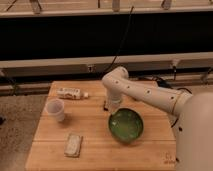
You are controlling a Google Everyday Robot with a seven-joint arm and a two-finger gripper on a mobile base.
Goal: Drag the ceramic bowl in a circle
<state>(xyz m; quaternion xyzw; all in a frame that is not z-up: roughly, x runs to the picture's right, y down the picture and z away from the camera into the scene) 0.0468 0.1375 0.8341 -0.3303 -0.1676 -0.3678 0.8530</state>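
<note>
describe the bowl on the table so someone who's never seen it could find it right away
On the wooden table, look right of centre, just below the arm's gripper. The bowl is wide, shallow, glossy green, unlike the pale cup at the left.

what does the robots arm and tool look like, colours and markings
The arm is smooth glossy white with thick rounded segments, a bulbous elbow joint, and small dark dots along the forearm casing. A dark seam rings it near the broad white body. The tool, at the far rim of the ceramic bowl, looks darker; no loose cables show.
</note>
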